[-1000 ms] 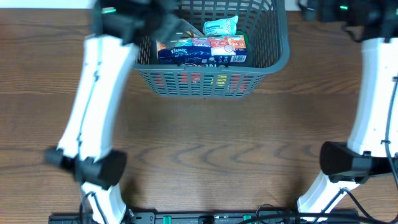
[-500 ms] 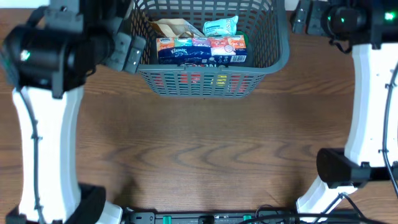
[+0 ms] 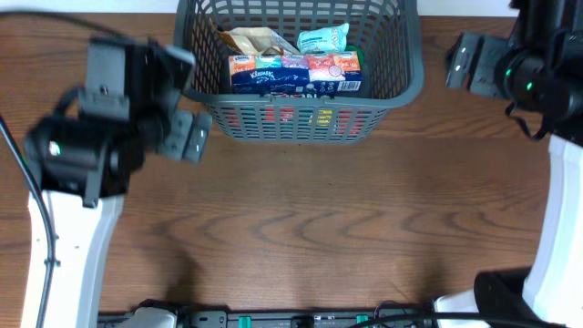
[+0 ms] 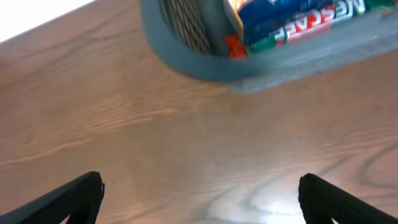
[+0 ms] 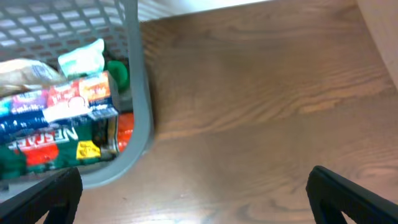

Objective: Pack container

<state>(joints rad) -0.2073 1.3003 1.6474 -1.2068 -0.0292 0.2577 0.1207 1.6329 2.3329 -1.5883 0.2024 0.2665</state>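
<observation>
The dark grey slotted container stands at the table's far middle. In it lie a blue Kleenex pack, a brown packet, a pale blue-green packet, a red and white packet and a Nescafe box. My left gripper is open and empty over bare table, just outside the container's left front corner. My right gripper is open and empty over the table to the right of the container's wall. The Nescafe box shows inside.
The wooden table stretches in front of the container. The left arm's body is over the left side, the right arm's over the far right. The table's far edge runs behind the container.
Both arms have drawn back from the container toward the front of the table, the left one outward to the left. The packets in the container have not moved.
</observation>
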